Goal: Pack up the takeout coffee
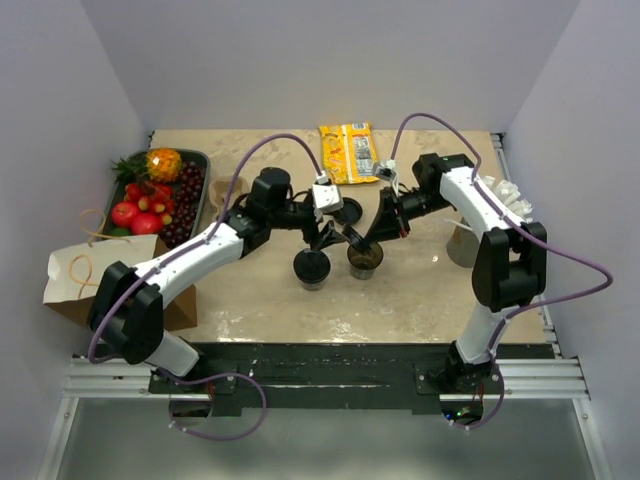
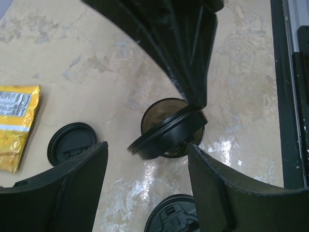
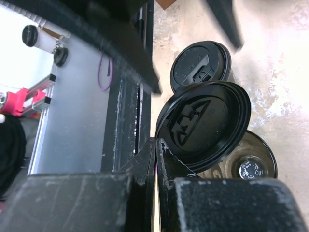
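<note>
Currently right pincer (image 3: 155, 145) clenched on rim of black lid (image 3: 205, 123), lid tilted over open cup (image 1: 365, 262) mid-surface (image 2: 96, 72). Left pincer (image 2: 147, 150) released, empty, hovering just beside. Lidded cup (image 1: 312, 268) stands to left of open cup.

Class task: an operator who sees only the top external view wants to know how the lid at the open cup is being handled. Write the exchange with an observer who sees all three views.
Operator: Is the lid seated on the open cup?
Observer: No. The left wrist view shows the lid tilted over the open cup.
Operator: How is it held?
Observer: The right wrist view shows the right gripper shut on its rim.
</note>
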`<state>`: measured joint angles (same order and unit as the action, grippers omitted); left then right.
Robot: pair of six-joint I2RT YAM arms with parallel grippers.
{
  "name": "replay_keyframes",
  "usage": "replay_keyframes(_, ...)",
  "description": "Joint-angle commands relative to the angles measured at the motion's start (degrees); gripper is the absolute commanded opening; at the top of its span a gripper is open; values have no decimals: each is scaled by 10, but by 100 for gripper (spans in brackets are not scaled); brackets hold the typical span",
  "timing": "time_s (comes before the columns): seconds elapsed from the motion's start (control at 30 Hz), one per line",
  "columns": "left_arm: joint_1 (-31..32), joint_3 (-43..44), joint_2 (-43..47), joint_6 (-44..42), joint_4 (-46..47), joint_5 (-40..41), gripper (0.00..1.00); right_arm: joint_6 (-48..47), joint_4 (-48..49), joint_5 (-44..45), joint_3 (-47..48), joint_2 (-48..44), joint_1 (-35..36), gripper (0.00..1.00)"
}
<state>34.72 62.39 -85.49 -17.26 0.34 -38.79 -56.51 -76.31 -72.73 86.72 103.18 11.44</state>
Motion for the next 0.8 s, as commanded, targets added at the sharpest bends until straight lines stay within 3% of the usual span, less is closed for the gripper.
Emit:
replay_keyframes(0.0,29,29,-19,-43,18,-7,72,14,-33,-40,-8,3,-3,0)
replay_keyframes(0.77,53,48,-85,-71,45,-2,72,62,-39,-22,-13,75,-33,0)
